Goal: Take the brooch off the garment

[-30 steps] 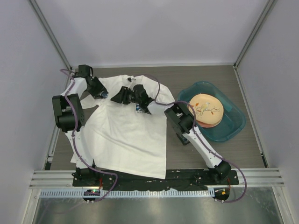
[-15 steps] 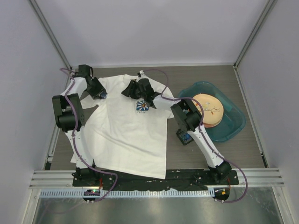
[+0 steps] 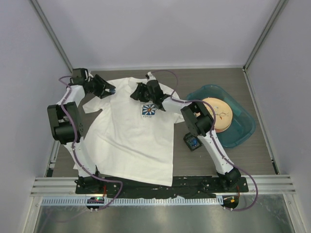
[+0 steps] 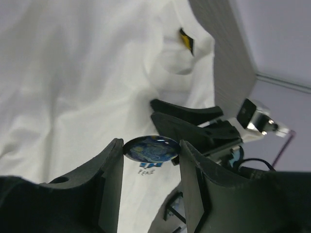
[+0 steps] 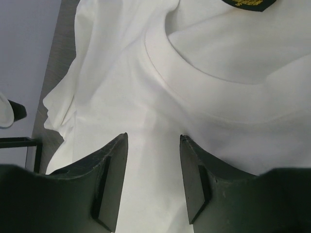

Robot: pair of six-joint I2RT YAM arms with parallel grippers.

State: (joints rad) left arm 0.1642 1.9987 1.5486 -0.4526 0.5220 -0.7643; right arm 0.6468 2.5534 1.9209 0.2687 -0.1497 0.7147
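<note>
The garment, a white T-shirt (image 3: 131, 141), lies flat on the table with its flower print (image 3: 148, 110) on the chest. My left gripper (image 3: 111, 90) is over the shirt's left shoulder, shut on the brooch (image 4: 151, 148), a dark-blue round pin held edge to edge between both fingers and clear of the cloth (image 4: 73, 82). My right gripper (image 3: 138, 92) is open and empty just above the shirt (image 5: 146, 73), below the collar. The yellowish neck label (image 4: 186, 40) also shows in the right wrist view (image 5: 245, 4).
A small black square box (image 3: 192, 143) lies right of the shirt beside the right arm. A teal basin (image 3: 240, 133) holding a pale plate (image 3: 216, 114) stands at the right. Walls close off the back and both sides.
My left gripper has lifted from the shirt's left shoulder and swung up and back with the brooch. My right gripper has moved right along the collar, uncovering the flower print.
</note>
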